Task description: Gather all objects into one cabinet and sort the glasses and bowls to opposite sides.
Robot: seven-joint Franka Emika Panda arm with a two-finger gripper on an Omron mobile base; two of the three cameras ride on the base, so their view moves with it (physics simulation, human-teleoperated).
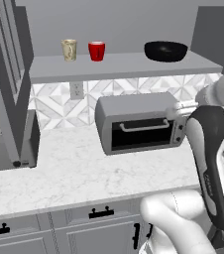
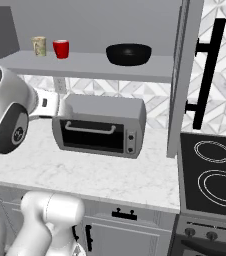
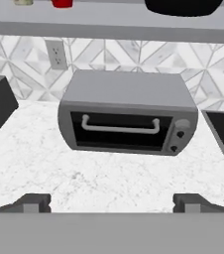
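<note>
Gripper [image 3: 112,203]: two dark finger tips are being held wide apart, nothing between them, facing the grey toaster oven [image 3: 129,113] on the white marble counter [image 3: 49,168].
Cabinet: grey wall cabinet shelf [image 1: 129,67] is being shown with doors open, long black bar handle [image 2: 207,70] at the right.
Contents: cream-beige patterned tumbler [image 1: 69,49] and glossy red tumbler [image 1: 96,51] are sitting near each other at the left; wide shallow black bowl [image 1: 166,50] is sitting well apart at the right.
Risk: tumblers could be tipped if the shelf is approached carelessly, judged from how near each other they stand.
Status: sorting is judged nearly complete.
</note>
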